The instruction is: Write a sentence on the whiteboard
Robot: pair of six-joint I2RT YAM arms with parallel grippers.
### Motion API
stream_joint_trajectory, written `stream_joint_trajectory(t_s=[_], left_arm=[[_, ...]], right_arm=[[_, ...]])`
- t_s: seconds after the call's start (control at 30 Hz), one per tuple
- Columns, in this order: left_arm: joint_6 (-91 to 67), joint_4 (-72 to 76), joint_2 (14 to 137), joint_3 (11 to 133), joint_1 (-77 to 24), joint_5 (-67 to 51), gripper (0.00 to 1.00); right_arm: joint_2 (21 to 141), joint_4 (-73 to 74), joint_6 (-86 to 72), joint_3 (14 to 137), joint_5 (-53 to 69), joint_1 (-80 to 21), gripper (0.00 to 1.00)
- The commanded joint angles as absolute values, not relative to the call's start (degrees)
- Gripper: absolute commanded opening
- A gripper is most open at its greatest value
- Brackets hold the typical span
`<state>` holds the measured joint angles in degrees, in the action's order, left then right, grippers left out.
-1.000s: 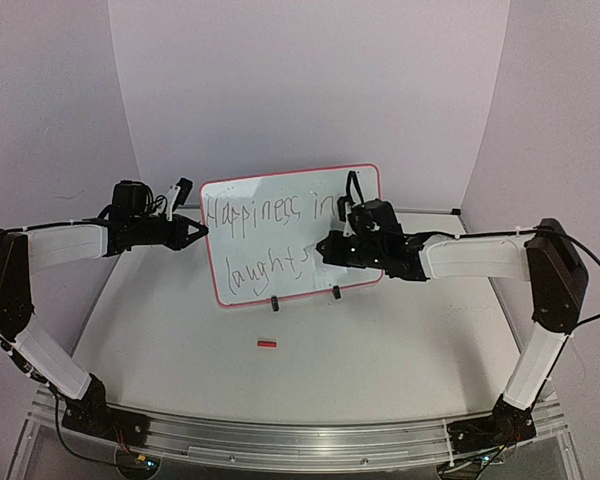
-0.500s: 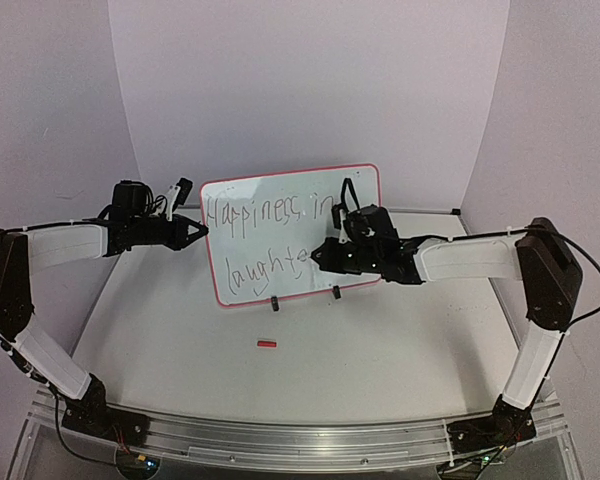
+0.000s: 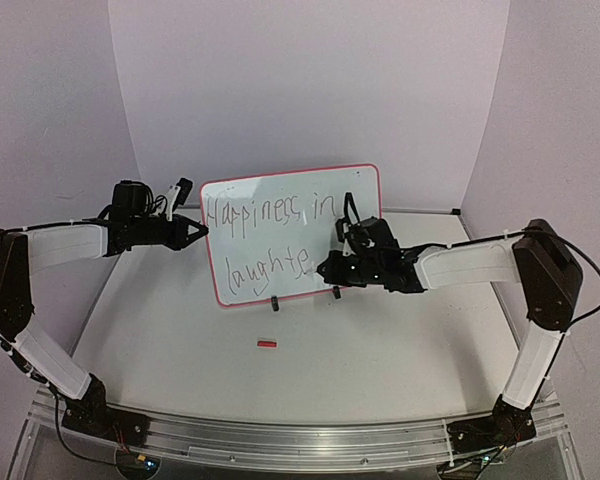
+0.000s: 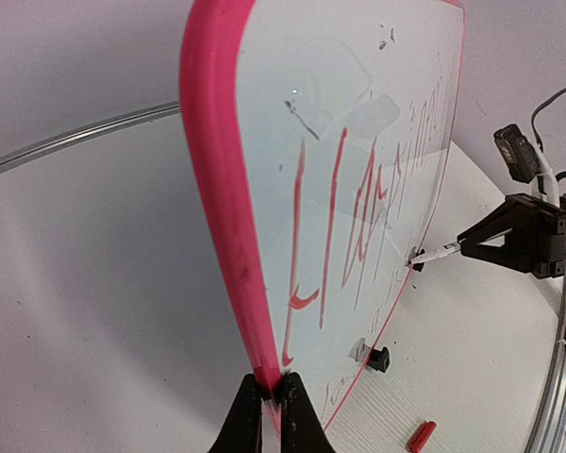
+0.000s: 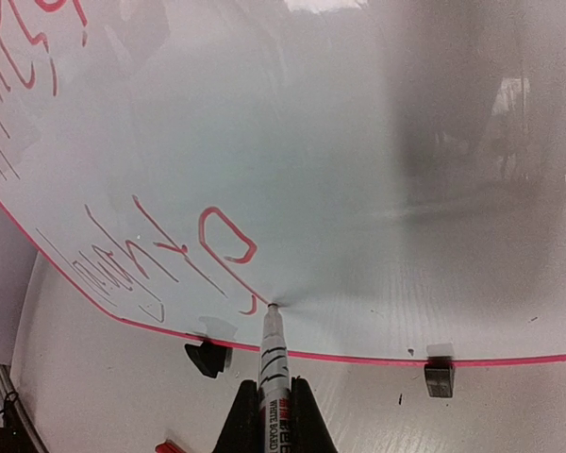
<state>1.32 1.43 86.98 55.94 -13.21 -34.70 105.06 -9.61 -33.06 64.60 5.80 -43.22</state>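
Clamps whiteboard [image 3: 280,238] left edge in left pincer [image 4: 272,382]; pinches marker [image 5: 274,357] in right pincer [image 5: 270,389], tip touching board at sentence [image 3: 268,268] end.

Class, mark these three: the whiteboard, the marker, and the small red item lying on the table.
whiteboard [image 3: 280,188], top external view, bare white face near the top edge.
marker [image 5: 274,363], right wrist view, striped barrel behind the tip.
small red item [image 3: 267,344], top external view, its middle.

The whiteboard [image 3: 325,235] stands on the table [image 3: 380,340], the marker [image 5: 273,363] touching its front face.
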Motion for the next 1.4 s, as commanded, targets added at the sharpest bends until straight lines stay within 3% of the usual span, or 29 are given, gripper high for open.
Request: stream_joint_trajectory(t_s=[0.0, 0.3, 0.8, 1.37], left_arm=[[4.41, 0.70, 86.48, 57.81, -13.25, -32.74, 0.00], [4.34, 0.70, 86.40, 57.81, -13.20, -32.74, 0.00], [4.49, 0.53, 86.40, 57.83, -13.25, -32.52, 0.00], [4.51, 0.88, 86.58, 57.72, -13.27, -32.63, 0.00]], right_arm=[[100.76, -9.42, -32.46, 63.62, 0.01, -42.71, 0.00], [95.89, -9.31, -31.01, 63.63, 0.00, -42.72, 0.00], [101.26, -9.23, -29.88, 68.20, 0.00, -42.24, 0.00], [100.80, -7.65, -33.48, 62.25, 1.36, -42.10, 0.00]])
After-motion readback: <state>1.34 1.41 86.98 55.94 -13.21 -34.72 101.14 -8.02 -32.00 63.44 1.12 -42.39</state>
